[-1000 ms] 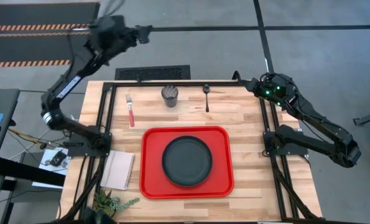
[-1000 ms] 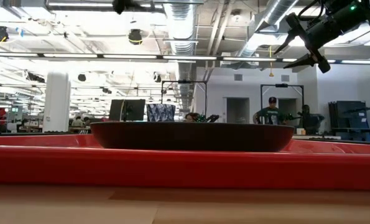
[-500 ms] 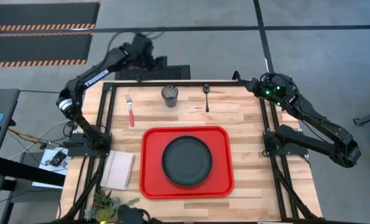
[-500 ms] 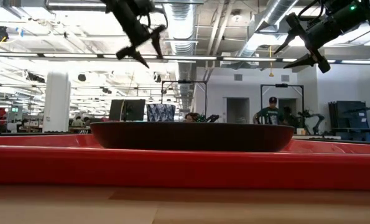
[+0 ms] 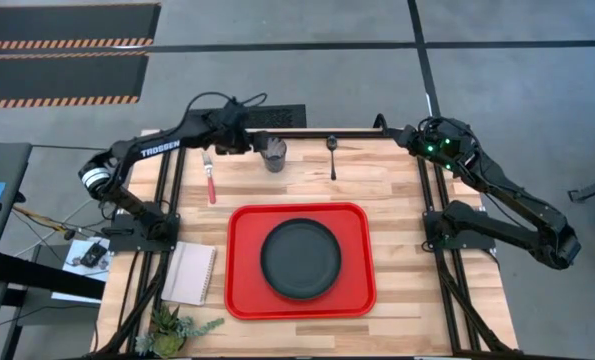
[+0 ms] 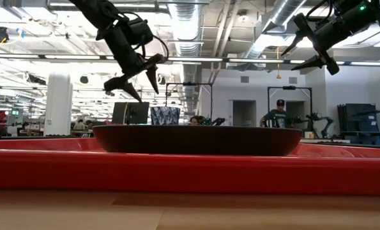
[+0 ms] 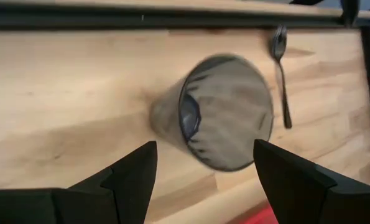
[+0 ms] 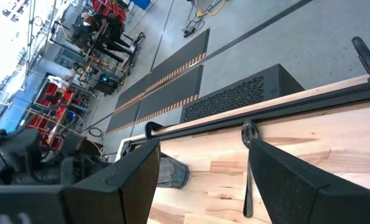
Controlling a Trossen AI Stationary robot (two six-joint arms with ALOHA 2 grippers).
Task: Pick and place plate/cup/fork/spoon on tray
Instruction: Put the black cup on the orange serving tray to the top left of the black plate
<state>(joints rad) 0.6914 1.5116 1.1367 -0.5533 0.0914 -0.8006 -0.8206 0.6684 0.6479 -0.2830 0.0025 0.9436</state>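
Note:
The black plate (image 5: pixel 300 258) lies on the red tray (image 5: pixel 245 290) in the table's near middle. The dark cup (image 5: pixel 273 153) stands upright on the wood at the far side; it also shows in the left wrist view (image 7: pixel 225 112). The red-handled fork (image 5: pixel 210 178) lies left of the cup and the dark spoon (image 5: pixel 332 156) right of it. My left gripper (image 5: pixel 251 146) is open, raised just left of the cup (image 6: pixel 165 115), touching nothing. My right gripper (image 5: pixel 395 132) is open and raised over the table's far right corner.
A white notepad (image 5: pixel 190 273) lies left of the tray and a small green plant (image 5: pixel 172 326) at the near left corner. A black frame rail (image 5: pixel 277 133) runs along the far edge behind the cup. Bare wood lies between the tray and the cutlery.
My left arm has swung down and toward the table's right from beyond the far left edge, bringing its open gripper to just left of the cup. The right arm has kept still. Cup, fork, spoon and plate have stayed where they were.

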